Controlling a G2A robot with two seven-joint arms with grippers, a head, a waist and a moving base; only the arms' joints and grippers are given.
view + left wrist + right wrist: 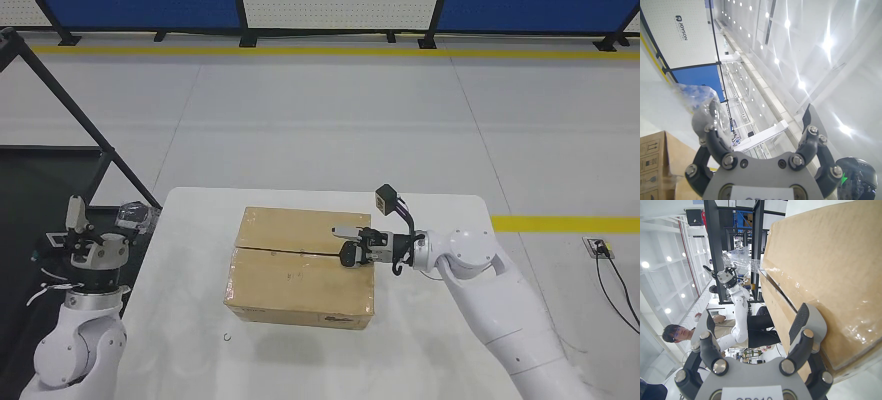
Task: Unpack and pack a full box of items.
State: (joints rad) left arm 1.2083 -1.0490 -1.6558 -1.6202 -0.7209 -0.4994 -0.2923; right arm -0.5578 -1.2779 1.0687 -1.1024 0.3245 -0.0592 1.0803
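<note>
**Box (pixel 300 265) shut at mid-worktop (pixel 190 290), both claws spread**

Brown cardboard, oblong, with glossy patches along the top. Sits in the middle of the white worktop, both top flaps down, meeting at one seam (pixel 300 252) with a thin dark gap.

Counted: one box, two claws, one crumpled strip of clear tape (pixel 702 102), one small ring-shaped scrap (pixel 229 337) on the worktop just off the box's near corner.

Right claw (pixel 345 246): spread wide, gripping nothing, over the box top at the seam's right end.

Left claw (pixel 761 104): up past the worktop's left edge, well apart from the box, likewise spread, tape clinging to one finger.

Right wrist view adds one finger (pixel 800 321) flat against the cardboard just beside the seam, the other off the box. Left wrist view adds handling symbols (pixel 649 157) on the box's side. Top view gives the box's whole outline.
</note>
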